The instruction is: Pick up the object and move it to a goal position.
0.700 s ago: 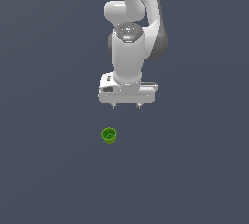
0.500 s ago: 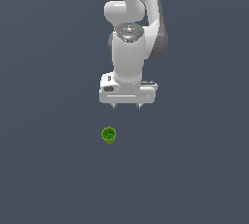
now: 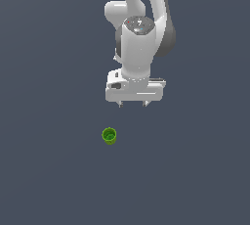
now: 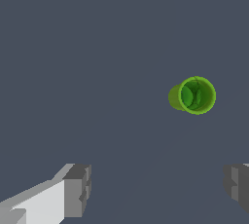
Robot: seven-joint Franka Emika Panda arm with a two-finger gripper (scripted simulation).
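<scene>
Exterior view shows the white Franka arm reaching down over a flat, dark slate-grey worktop point(image 3: 53, 180), its rounded wrist housing ending in a white, boxy end effector point(image 3: 133, 104) whose two short dark fingertips point(image 3: 120, 104) point downward with a wide gap between them. The end effector is released, its jaws spread apart, and nothing sits between them. The small bright green hollow cylinder, shaped like a cup point(image 3: 109, 136), stands on the worktop with its open mouth facing up, so that its darker green inside shows. It lies nearer the camera than the end effector and a little toward the exterior view's left, near the fingertips but apart from them, touching nothing but the surface beneath it. Wrist view looks down on the same grey surface and shows the green cup point(image 4: 193, 95) as a bright ring with a shaded interior and a sliver of outer wall visible on one side. Both grey finger pads point(image 4: 78, 190) appear at the edge of that picture, spread widely, and the cup lies beyond them, outside the space between the pads rather than within it.
</scene>
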